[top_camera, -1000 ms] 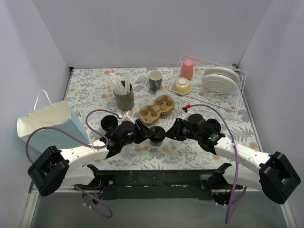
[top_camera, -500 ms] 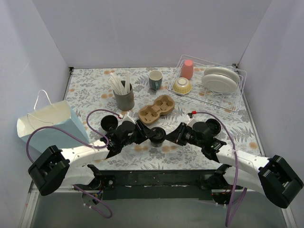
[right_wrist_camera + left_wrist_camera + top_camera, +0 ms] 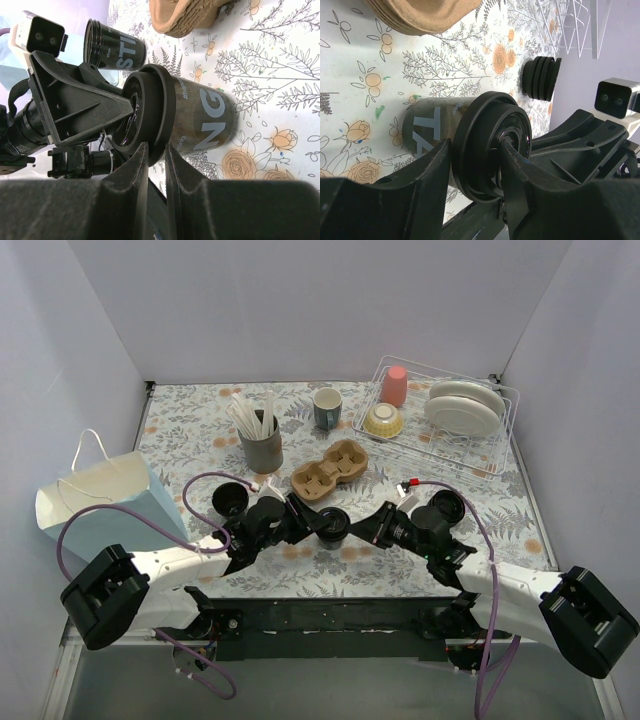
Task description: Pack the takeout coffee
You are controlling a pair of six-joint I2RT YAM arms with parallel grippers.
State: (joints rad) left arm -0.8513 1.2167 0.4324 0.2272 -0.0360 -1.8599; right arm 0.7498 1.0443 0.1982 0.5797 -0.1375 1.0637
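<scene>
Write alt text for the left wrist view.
The left gripper pinches the black lid of a takeout coffee cup on the floral tablecloth, the right gripper opposite. Stacked black lids and a cardboard cup carrier lie beyond.

Set just nearside of the cardboard carrier (image 3: 330,470): black lidded cup (image 3: 334,525), flanked by left gripper (image 3: 312,523) and right gripper (image 3: 362,529) (contact unclear). Left of the carrier, another black cup (image 3: 228,500).
</scene>
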